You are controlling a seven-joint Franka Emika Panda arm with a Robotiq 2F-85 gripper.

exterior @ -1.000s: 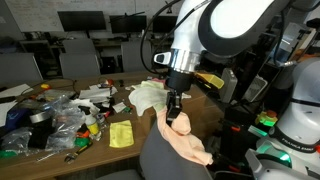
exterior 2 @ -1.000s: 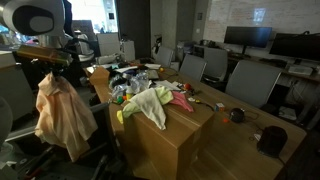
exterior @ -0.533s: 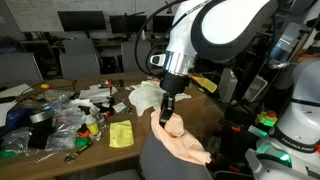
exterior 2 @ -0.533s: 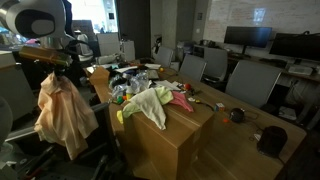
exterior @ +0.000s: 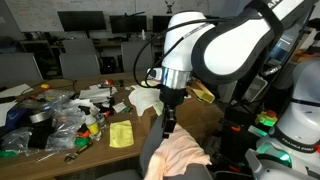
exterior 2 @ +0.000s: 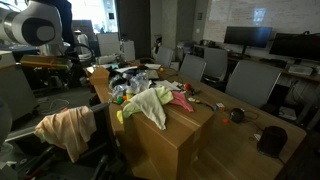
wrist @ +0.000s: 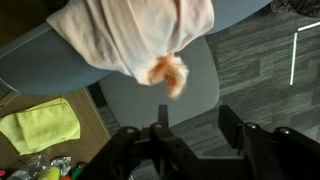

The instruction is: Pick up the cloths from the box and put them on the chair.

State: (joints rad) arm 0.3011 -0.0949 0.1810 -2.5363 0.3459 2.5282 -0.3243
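Note:
A peach cloth (exterior: 182,153) lies draped over the grey chair (exterior: 150,160); it also shows in the other exterior view (exterior 2: 66,128) and in the wrist view (wrist: 130,35). My gripper (exterior: 168,124) hangs just above it, open and empty, with the fingers (wrist: 195,125) apart over the chair seat (wrist: 160,92). The brown box (exterior 2: 168,138) holds a pale green cloth (exterior 2: 150,102) and a pink one (exterior 2: 181,100) on its top. The pale green cloth also shows behind the arm (exterior: 145,97).
A yellow cloth (exterior: 121,134) lies on the cluttered table (exterior: 60,150), and shows in the wrist view (wrist: 40,125). Plastic bags and small items (exterior: 55,115) cover the table. Office chairs (exterior 2: 245,80) and monitors stand behind. My own base (exterior: 295,120) is close by.
The gripper opened and let go of the peach cloth, which dropped from hanging onto the chair. The gripper now sits clear above it.

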